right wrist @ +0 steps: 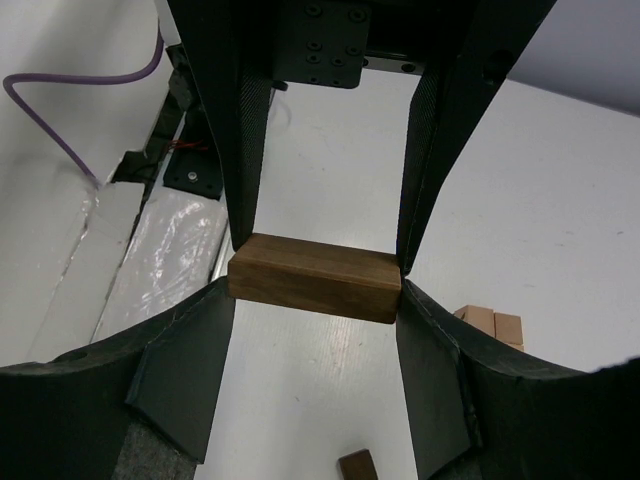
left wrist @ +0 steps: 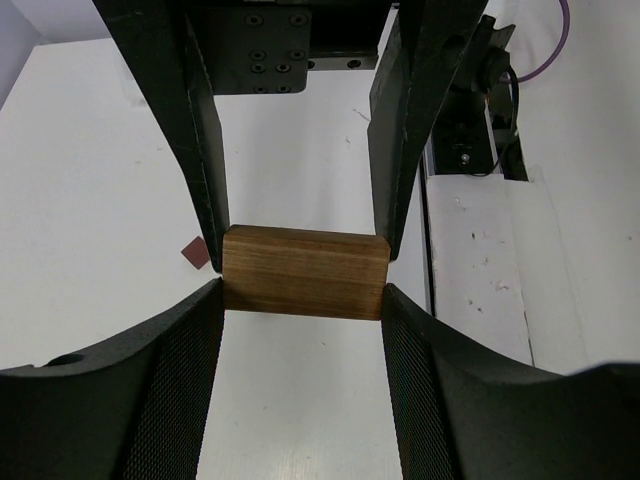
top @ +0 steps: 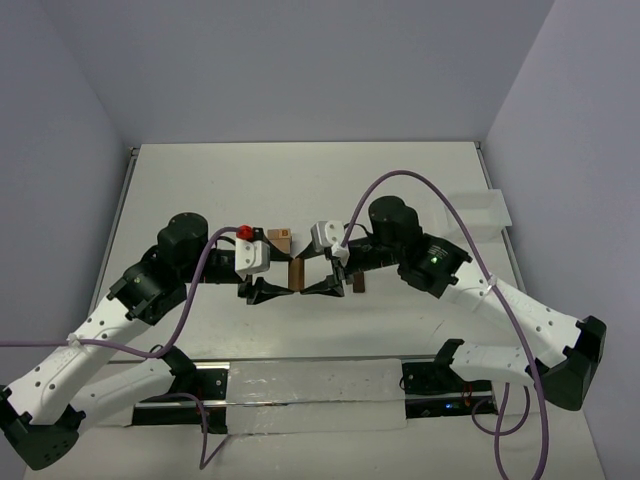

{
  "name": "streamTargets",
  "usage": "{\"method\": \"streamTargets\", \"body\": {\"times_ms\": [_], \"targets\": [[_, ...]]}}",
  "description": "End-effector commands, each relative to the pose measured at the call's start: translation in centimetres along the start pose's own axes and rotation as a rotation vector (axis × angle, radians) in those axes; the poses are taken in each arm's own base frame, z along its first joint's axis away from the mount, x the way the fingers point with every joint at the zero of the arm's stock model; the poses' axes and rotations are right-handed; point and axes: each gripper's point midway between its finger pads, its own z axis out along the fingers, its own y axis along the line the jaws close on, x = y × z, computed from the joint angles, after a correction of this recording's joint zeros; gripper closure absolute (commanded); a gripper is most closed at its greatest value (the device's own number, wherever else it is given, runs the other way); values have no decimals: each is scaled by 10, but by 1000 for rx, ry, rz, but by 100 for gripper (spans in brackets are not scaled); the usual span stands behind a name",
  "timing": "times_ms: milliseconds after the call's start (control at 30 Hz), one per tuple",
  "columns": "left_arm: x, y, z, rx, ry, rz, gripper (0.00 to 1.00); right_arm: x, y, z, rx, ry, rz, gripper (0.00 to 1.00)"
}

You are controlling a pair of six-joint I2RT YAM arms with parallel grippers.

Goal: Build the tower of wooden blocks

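Note:
A brown wood block [top: 297, 272] hangs above the table between my two grippers, which face each other. In the left wrist view the block [left wrist: 305, 272] spans the gap between my left gripper's [left wrist: 303, 298] mesh pads [left wrist: 205, 330], and both pads touch its ends. The right gripper's fingers [left wrist: 205, 170] are letting go of the same block on the far side. In the right wrist view my right gripper [right wrist: 315, 300] is opening around the block [right wrist: 315, 275]. Tan blocks [top: 283, 238] sit together behind the grippers. They also show in the right wrist view as tan blocks [right wrist: 490, 322].
A small dark block [top: 358, 285] lies on the table under the right arm, seen below its jaws as a dark block [right wrist: 358, 465]. In the left wrist view a reddish piece [left wrist: 195, 250] lies left of the held block. A white tray [top: 480, 210] stands at the right edge.

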Motion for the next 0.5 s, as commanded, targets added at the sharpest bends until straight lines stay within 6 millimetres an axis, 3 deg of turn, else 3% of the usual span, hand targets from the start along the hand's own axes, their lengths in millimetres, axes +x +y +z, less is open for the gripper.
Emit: {"method": "streamTargets", "body": {"times_ms": [0, 33, 133, 267, 467], "targets": [[-18, 9, -7, -56, -16, -15, 93, -6, -14, -1, 84, -16, -33, 29], [-14, 7, -9, -52, -1, -26, 97, -5, -14, -2, 93, -15, -30, 18], [-7, 7, -14, -56, 27, -18, 100, 0, -20, -5, 134, 0, -14, 4], [6, 10, -22, -81, 77, 2, 100, 7, -30, -15, 187, 14, 32, 0], [27, 37, -32, -124, 208, 84, 100, 29, -51, -49, 299, 54, 130, 0]]}}
